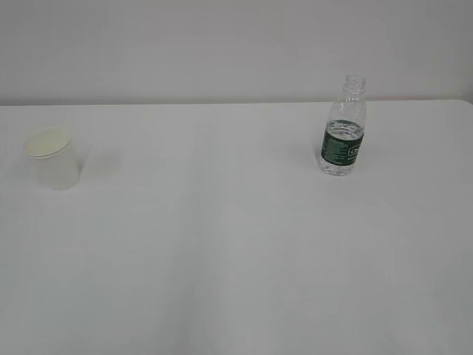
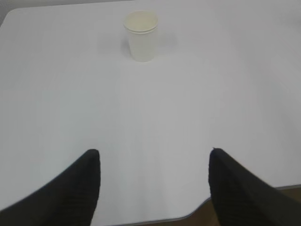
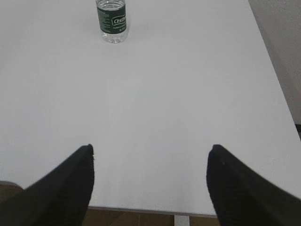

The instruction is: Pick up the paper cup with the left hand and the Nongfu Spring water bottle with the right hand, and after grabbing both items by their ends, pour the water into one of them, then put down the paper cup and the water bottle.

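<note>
Two things stand well apart on the wide white table (image 1: 236,259): right, a clear ribbed green-labelled water bottle (image 1: 344,133); left, a small white paper cup (image 1: 53,159). Left gripper (image 2: 154,157) and right gripper (image 3: 150,153) hang spread, empty.

bottle top: in the right wrist view the Nongfu Spring water bottle (image 3: 112,21) is cut off by the upper edge, neck and mouth unseen.
label print: white lettering too small to read in the exterior view.
left tool (image 2: 154,153): only two dark fingers (image 2: 77,183) show, cut by the lower edge.
right tool (image 3: 150,150): likewise cropped at the bottom.
arms: out of the exterior view.
bench (image 1: 236,259): near edge cropped in the exterior view.
</note>
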You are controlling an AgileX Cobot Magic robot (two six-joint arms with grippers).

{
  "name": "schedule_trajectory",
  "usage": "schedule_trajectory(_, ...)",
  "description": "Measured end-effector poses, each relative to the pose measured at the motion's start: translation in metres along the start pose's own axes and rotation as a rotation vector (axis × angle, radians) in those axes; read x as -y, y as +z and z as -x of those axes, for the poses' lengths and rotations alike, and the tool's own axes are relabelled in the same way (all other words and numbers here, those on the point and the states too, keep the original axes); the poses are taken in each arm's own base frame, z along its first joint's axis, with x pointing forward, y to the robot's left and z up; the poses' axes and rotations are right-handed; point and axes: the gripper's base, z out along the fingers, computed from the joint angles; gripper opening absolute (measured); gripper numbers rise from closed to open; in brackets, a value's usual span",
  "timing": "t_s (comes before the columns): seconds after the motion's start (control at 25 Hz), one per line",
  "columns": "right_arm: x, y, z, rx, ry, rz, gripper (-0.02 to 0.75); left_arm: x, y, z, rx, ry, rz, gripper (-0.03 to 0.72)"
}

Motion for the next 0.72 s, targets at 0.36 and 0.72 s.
schedule_trajectory(0.36, 0.0000, 0.0000, 0.0000, 0.000, 0.001, 0.000, 0.555, 0.0000, 0.0000, 0.0000, 0.000, 0.000, 0.000, 0.512)
schedule_trajectory(0.72, 0.0000, 0.0000, 0.0000, 0.000, 0.001, 0.000, 0.555, 0.0000, 0.0000, 0.0000, 0.000, 0.000, 0.000, 0.493)
